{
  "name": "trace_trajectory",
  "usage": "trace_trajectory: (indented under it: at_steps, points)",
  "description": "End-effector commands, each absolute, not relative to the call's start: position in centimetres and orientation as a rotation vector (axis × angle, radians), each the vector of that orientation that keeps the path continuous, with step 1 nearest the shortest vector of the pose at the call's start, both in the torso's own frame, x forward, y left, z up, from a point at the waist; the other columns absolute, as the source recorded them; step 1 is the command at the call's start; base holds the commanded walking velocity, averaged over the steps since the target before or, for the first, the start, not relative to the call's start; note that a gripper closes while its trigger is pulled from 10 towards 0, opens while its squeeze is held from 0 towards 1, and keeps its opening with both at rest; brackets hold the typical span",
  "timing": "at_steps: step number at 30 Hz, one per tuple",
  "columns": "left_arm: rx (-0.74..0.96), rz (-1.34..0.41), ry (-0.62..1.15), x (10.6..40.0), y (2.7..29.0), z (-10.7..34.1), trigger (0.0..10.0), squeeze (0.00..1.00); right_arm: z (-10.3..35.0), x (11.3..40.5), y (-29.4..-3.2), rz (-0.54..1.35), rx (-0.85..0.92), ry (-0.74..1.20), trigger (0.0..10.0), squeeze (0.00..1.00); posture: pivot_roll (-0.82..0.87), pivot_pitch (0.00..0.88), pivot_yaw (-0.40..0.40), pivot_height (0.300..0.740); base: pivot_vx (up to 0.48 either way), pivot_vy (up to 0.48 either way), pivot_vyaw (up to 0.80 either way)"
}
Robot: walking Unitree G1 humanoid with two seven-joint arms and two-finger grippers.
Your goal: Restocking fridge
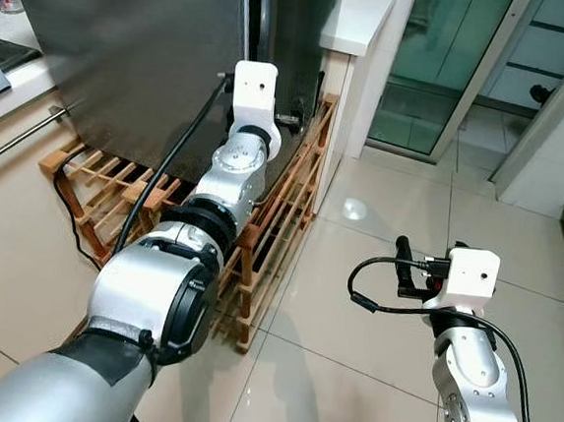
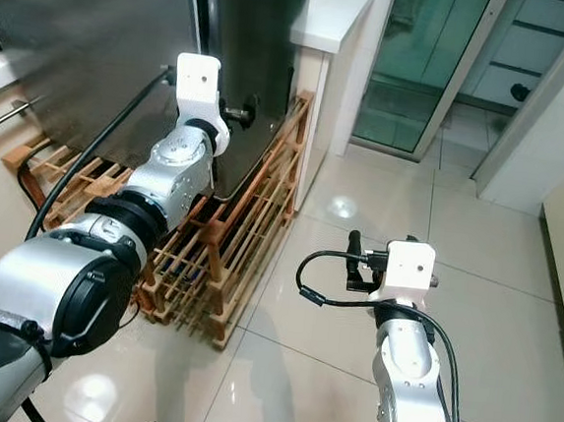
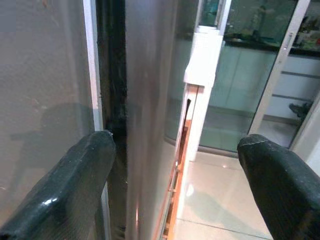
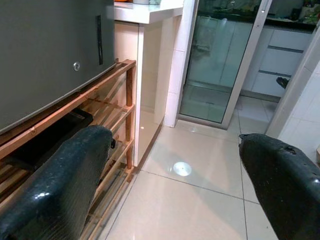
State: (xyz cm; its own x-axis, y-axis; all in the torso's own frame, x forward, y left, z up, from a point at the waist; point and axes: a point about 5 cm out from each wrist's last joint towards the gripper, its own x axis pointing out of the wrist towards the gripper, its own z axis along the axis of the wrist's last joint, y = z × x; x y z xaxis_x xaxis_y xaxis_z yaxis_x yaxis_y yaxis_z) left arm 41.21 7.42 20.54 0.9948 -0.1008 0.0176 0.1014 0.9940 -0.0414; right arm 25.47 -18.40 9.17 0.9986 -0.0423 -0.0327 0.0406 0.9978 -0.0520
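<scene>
I have the left arm stretched forward, its gripper [image 3: 175,200] up against the corner of the fridge [image 1: 138,50], a tall box with a brushed, dark steel skin that throws back dull reflections. Through the wrist camera I see both glossy black fingers [image 3: 75,185] spread wide, one lying just beside the white gasket strip and the dark seam of the door edge, the other out over open floor; nothing sits between them. The fridge stands on a slatted wooden rack [image 1: 281,221] of orange-brown battens, raised off the glossy cream floor tiles [image 1: 372,308]. A black cable [image 1: 65,207] loops across the slats. Just beside the fridge stands a white counter [image 1: 363,16], and beyond it a sliding glass door [image 1: 444,57] with a pale metal frame. My right gripper [image 4: 175,200] hovers high over the tiles, well apart from the fridge, its rounded, pebbled fingers also held wide and empty.
</scene>
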Motion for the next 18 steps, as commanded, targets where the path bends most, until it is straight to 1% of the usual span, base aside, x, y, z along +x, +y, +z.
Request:
trace_trajectory:
  at_steps: [1,4,5,6,9,10,11,12,13,15,16,17,18]
  points:
    - [-0.03,-0.094,-0.02,41.3,6.9,21.1,10.0,0.0,9.3,25.2,-18.8,-0.055,-0.055,0.035,10.0,0.0,-0.19,0.0,0.033,0.74,0.0,0.0,0.0]
    - [-0.029,-0.107,-0.019,41.2,6.2,21.3,10.0,0.0,9.3,25.2,-18.7,-0.052,-0.056,0.036,10.0,0.0,-0.19,0.0,0.036,0.74,0.0,0.0,0.0]
    - [-0.036,-0.14,-0.022,41.1,5.2,21.6,10.0,0.0,9.3,25.2,-18.7,-0.053,-0.056,0.036,10.0,0.0,-0.2,0.0,0.04,0.74,0.0,0.0,0.0]
    - [-0.036,-0.14,-0.022,41.1,5.2,21.6,10.0,0.0,9.3,25.2,-18.7,-0.053,-0.056,0.036,10.0,0.0,-0.2,0.0,0.04,0.74,0.0,0.0,0.0]
    - [-0.052,-0.219,-0.017,40.8,3.5,21.8,10.0,0.0,9.2,25.2,-18.7,-0.053,-0.056,0.037,10.0,0.0,-0.2,0.0,0.042,0.74,0.0,0.0,0.0]
    - [-0.052,-0.219,-0.017,40.8,3.5,21.8,10.0,0.0,9.2,25.2,-18.7,-0.053,-0.056,0.037,10.0,0.0,-0.2,0.0,0.042,0.74,0.0,0.0,0.0]
    - [-0.055,-0.26,-0.008,40.5,2.3,21.9,10.0,0.0,9.2,25.2,-18.6,-0.051,-0.057,0.038,10.0,0.0,-0.21,0.0,0.046,0.74,0.0,0.0,0.0]
    - [-0.056,-0.278,-0.004,40.4,1.7,22.0,10.0,0.0,9.2,25.2,-18.6,-0.049,-0.057,0.039,10.0,0.0,-0.21,0.0,0.047,0.74,0.0,0.0,0.0]
    - [-0.056,-0.278,-0.004,40.4,1.7,22.0,10.0,0.0,9.2,25.2,-18.6,-0.049,-0.057,0.039,10.0,0.0,-0.21,0.0,0.047,0.74,0.0,0.0,0.0]
    - [-0.056,-0.316,-0.002,40.1,0.7,22.1,10.0,0.0,9.2,25.2,-18.5,-0.048,-0.057,0.039,10.0,0.0,-0.21,0.0,0.052,0.74,0.0,0.0,0.0]
    - [-0.065,-0.362,-0.011,39.8,-0.3,22.4,10.0,0.0,9.2,25.2,-18.5,-0.048,-0.057,0.038,10.0,0.0,-0.22,0.0,0.056,0.74,0.0,0.0,0.0]
    - [-0.065,-0.362,-0.011,39.8,-0.3,22.4,10.0,0.0,9.2,25.2,-18.5,-0.048,-0.057,0.038,10.0,0.0,-0.22,0.0,0.056,0.74,0.0,0.0,0.0]
    - [-0.071,-0.394,-0.019,39.6,-0.9,22.5,10.0,0.0,9.2,25.2,-18.4,-0.048,-0.056,0.037,10.0,0.0,-0.22,0.0,0.056,0.74,0.0,0.0,0.0]
